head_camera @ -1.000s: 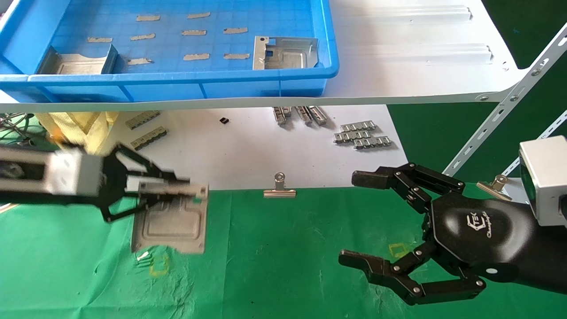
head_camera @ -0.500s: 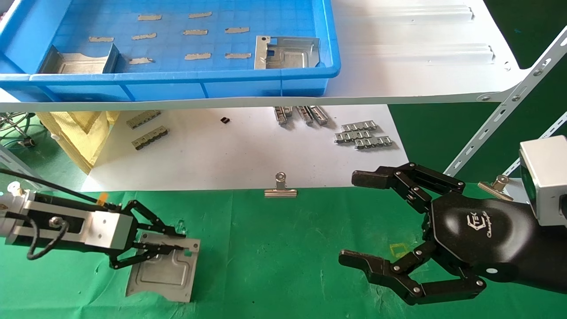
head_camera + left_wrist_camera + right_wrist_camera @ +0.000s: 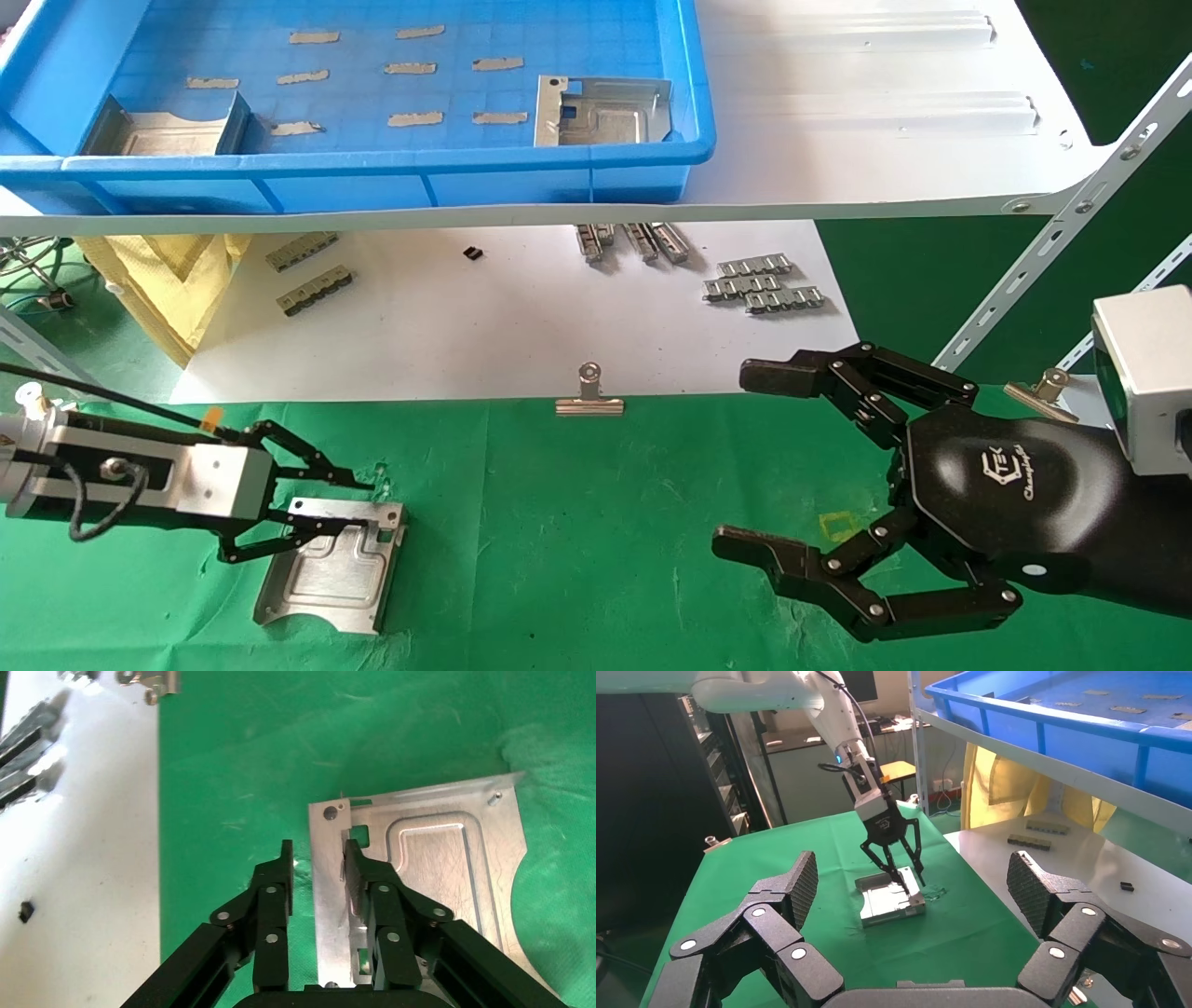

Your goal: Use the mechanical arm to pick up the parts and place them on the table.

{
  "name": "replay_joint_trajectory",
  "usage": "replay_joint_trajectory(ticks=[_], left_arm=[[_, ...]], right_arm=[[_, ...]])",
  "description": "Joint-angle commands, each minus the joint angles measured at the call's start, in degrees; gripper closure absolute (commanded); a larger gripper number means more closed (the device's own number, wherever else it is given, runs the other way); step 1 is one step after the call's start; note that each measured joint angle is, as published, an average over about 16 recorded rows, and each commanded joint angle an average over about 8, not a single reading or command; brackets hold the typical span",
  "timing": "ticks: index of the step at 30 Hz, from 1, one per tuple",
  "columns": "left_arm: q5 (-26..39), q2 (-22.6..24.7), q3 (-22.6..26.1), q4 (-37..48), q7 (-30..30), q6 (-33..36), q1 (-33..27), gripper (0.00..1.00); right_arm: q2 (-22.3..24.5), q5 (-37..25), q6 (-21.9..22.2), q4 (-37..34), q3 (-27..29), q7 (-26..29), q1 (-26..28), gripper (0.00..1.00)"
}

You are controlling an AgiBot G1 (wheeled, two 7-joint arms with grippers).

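Note:
One part (image 3: 326,578), a squarish silver plate with bent-up flanges, lies flat on the green cloth table (image 3: 605,522). My left gripper (image 3: 363,505) is open astride its far flange, one finger inside the plate and one outside over the cloth. The left wrist view shows the plate (image 3: 436,860) and the gripper (image 3: 318,855) with a gap beside the flange. Two more parts (image 3: 601,112) (image 3: 163,130) lie in the blue tray (image 3: 372,168). The black mechanical hand, my right gripper (image 3: 754,461), hovers open and empty at the right; from its wrist I see the plate (image 3: 877,906).
The tray stands on a white shelf board (image 3: 885,112) above the table's back. Small ridged strips (image 3: 759,284) lie on white paper below it. A silver binder clip (image 3: 589,396) sits at the paper's edge. A slotted white shelf bracket (image 3: 1052,233) slants down at the right.
The left gripper came down and toward the front left with the plate. The plate now lies flat on the cloth and the jaws have opened. The right hand has not moved.

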Motion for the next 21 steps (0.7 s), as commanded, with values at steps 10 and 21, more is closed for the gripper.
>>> replay_joint_trajectory(ticks=[10,21], left_arm=[[-14.73,-2.96,-7.29,-1.58,-9.72,1.84,6.69,0.0],[-20.57,-4.21,-9.77,-2.92,-13.83,1.87,10.71,0.0]], right_arm=[[0.0,0.0,0.0,0.0,0.0,0.0,0.0,0.0],[0.0,0.0,0.02,-0.01,0.01,0.0,-0.01,0.0]])
